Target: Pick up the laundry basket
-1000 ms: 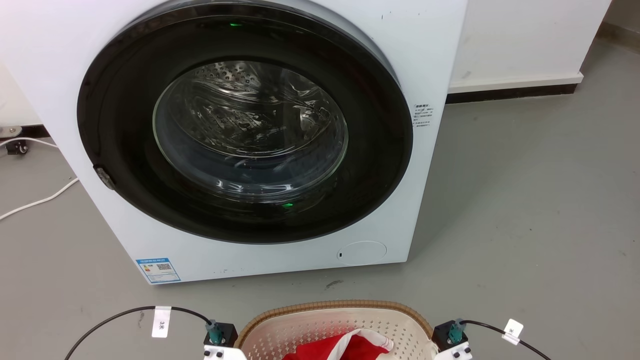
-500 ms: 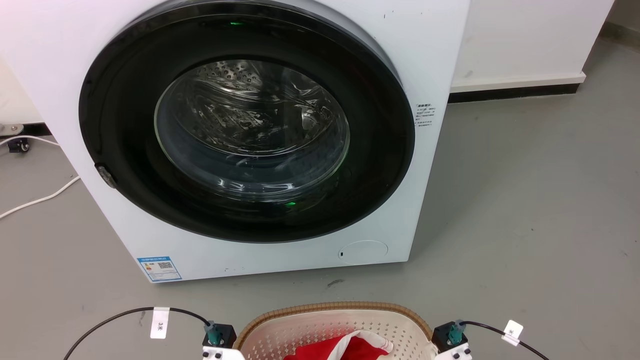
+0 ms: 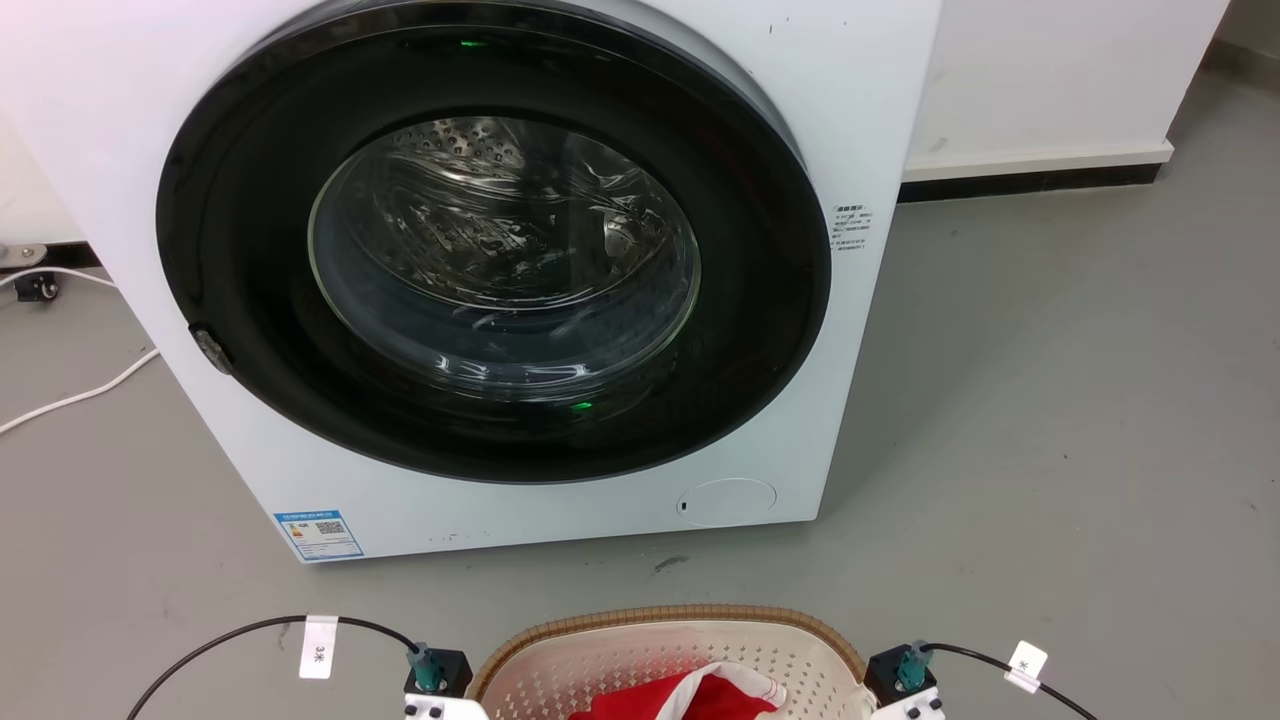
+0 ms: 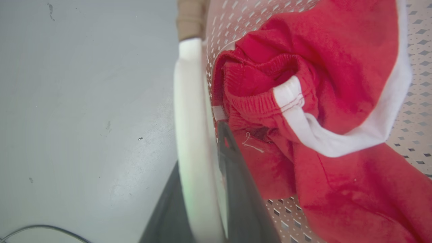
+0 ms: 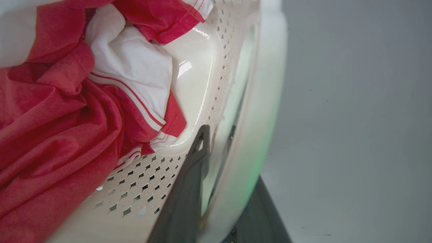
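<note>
The laundry basket (image 3: pixel 660 612), cream-white and perforated with a brown woven rim, sits at the bottom middle of the head view, with red and white clothes (image 3: pixel 700 695) in it. My two wrists flank it at the left (image 3: pixel 438 680) and right (image 3: pixel 900 680). In the left wrist view my left gripper (image 4: pixel 199 162) is shut on the basket's white side handle (image 4: pixel 189 111), one dark finger (image 4: pixel 236 175) inside against the clothes (image 4: pixel 337 67). My right gripper (image 5: pixel 229 162) is likewise shut on the opposite handle (image 5: pixel 260 101), with one finger (image 5: pixel 192 175) inside the wall.
A white front-loading washing machine (image 3: pixel 860 100) with its round dark door (image 3: pixel 490 250) closed stands right beyond the basket. A white cable (image 3: pixel 70 400) lies on the grey floor at left. A wall with a dark baseboard (image 3: pixel 1030 185) runs at the back right.
The head view has shifted slightly: the washer sits a little higher in it, the basket and wrists a little lower. Both wrists stay beside the basket as before.
</note>
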Controlling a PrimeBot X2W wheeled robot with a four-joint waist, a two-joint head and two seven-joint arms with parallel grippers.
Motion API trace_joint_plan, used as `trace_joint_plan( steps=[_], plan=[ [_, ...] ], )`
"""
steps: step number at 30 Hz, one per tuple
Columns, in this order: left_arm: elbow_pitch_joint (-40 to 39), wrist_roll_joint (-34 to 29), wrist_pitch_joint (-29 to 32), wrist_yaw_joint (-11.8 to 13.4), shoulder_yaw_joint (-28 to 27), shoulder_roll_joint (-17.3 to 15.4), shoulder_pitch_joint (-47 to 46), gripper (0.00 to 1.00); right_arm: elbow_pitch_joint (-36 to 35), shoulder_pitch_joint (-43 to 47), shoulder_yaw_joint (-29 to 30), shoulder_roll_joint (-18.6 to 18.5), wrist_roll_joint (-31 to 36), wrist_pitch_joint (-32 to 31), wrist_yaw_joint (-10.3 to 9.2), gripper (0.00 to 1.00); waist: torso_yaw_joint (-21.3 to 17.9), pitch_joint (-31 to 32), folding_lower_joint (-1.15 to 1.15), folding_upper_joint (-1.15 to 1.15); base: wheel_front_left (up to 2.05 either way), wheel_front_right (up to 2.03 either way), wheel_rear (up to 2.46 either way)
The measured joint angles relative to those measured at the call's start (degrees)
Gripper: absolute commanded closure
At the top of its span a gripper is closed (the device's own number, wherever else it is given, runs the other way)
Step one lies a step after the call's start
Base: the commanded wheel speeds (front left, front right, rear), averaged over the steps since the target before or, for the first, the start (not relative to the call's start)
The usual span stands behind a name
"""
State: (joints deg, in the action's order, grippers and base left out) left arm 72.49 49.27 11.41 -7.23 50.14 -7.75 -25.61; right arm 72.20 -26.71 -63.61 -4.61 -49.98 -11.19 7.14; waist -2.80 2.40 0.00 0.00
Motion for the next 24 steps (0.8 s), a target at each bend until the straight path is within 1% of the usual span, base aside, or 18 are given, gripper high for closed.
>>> trace_joint_plan(
  steps=[24],
  plan=[
    [0.4,3.0,-0.36,0.0,2.64,0.02,-0.48,1.0,0.36,-0.52,-2.98,-0.24,-3.12,0.13,0.0,1.0,0.13,-0.04,0.0,0.0,0.0,0.0,0.0]
  ],
)
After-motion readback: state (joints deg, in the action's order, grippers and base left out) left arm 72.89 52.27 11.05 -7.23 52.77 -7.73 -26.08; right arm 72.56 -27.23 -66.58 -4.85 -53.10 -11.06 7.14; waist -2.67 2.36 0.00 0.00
